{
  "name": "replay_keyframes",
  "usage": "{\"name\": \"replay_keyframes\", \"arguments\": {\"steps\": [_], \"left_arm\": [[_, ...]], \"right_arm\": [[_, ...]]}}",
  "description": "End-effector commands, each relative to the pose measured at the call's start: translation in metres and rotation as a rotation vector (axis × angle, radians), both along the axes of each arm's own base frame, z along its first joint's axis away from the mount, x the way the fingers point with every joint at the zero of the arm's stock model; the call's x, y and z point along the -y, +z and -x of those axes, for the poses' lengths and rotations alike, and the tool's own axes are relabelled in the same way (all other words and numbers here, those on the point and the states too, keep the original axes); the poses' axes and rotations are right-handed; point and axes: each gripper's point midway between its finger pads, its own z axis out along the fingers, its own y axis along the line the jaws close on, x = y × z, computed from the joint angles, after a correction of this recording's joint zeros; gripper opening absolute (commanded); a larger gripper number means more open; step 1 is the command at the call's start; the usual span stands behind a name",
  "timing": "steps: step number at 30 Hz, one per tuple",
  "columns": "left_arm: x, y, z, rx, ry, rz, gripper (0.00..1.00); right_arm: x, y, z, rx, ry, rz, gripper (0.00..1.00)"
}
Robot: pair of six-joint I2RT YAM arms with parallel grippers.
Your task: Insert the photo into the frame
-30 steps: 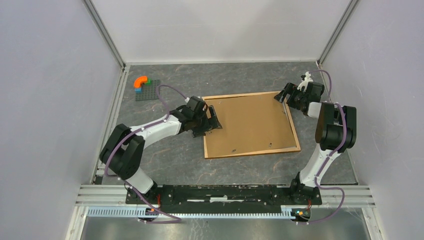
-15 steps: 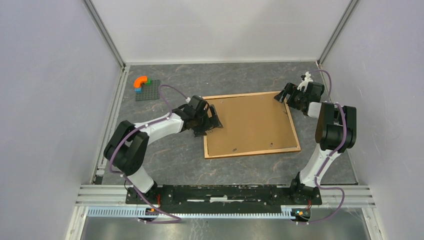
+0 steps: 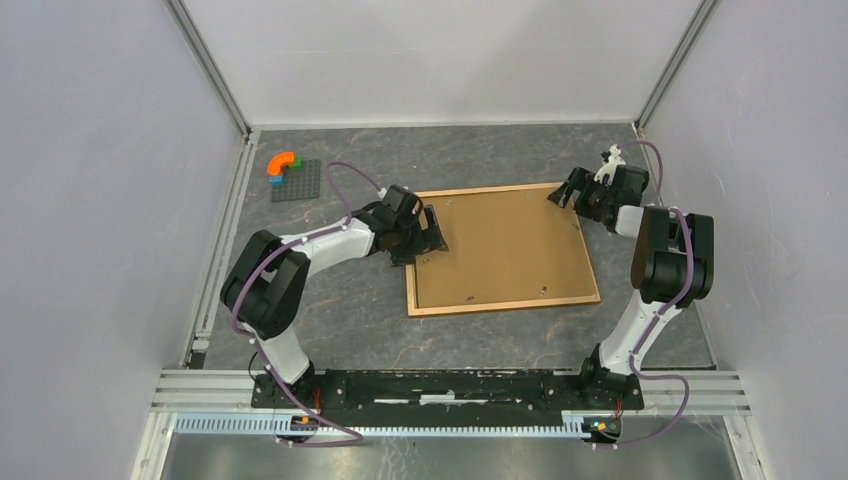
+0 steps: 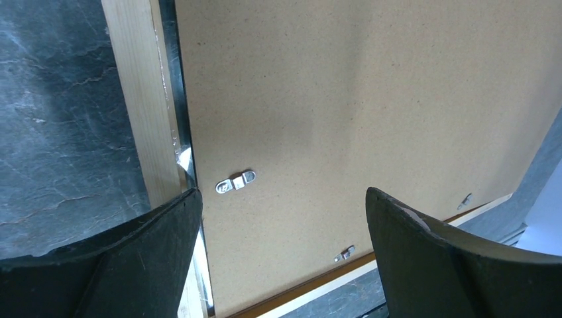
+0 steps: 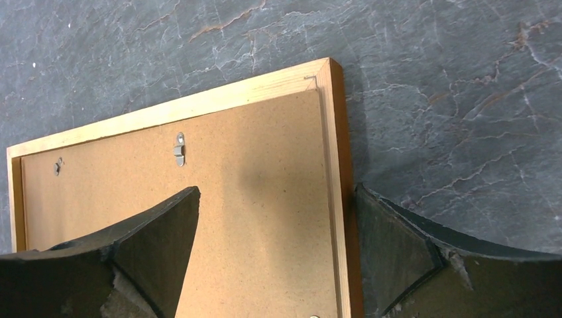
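Left gripper [image 3: 430, 236] now farther up frame [image 3: 505, 303] edge; it and right gripper [image 3: 568, 192] spread, empty. Frame prob. light, stiff, fragile: pinch wooden rail at corners.

A dark grey, marble-veined tabletop [image 3: 480, 340] lay between pale walls [image 3: 100, 200]; at its far left sat a grey studded baseplate [image 3: 303, 184]; an orange curved brick [image 3: 282, 161] stood on the plate's left corner, above small blue and green bricks [image 3: 276, 180]; an aluminium rail [image 3: 200, 388] ran along the near edge.
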Motion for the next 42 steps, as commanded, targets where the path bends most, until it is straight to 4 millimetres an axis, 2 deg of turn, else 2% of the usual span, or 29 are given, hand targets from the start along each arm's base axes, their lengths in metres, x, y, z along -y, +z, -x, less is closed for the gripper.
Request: {"name": "replay_keyframes", "arguments": {"steps": [1,8,11,14,18,22,30,37,42], "left_arm": [[-0.018,0.019,-0.006,0.073,-0.017,-0.059,1.00],[-0.039,0.044,-0.007,0.123,-0.012,-0.062,1.00],[-0.051,0.039,-0.006,0.091,0.013,-0.052,1.00],[-0.052,0.029,-0.001,0.058,0.018,-0.026,1.00],[-0.046,0.018,0.007,0.016,0.008,0.013,1.00],[-0.045,0.014,0.010,0.006,0.002,0.021,1.00],[-0.045,0.009,0.010,-0.003,0.001,0.015,1.00],[-0.043,-0.005,0.014,-0.042,0.006,0.020,1.00],[-0.035,-0.015,0.018,-0.084,0.008,0.064,1.00]], "right_arm": [[0.006,-0.015,0.025,-0.129,-0.019,0.069,0.93],[0.025,0.007,0.039,-0.117,-0.079,0.186,0.93],[0.029,0.010,0.055,-0.148,-0.107,0.205,0.92],[0.029,0.018,0.066,-0.124,-0.125,0.211,0.90],[0.021,0.025,0.081,-0.110,-0.103,0.197,0.77],[0.022,0.023,0.096,-0.112,-0.109,0.222,0.74],[0.014,0.008,0.101,-0.133,-0.077,0.193,0.63],[0.013,0.000,0.105,-0.150,-0.074,0.186,0.61],[0.006,-0.003,0.110,-0.161,-0.057,0.166,0.57]]}}
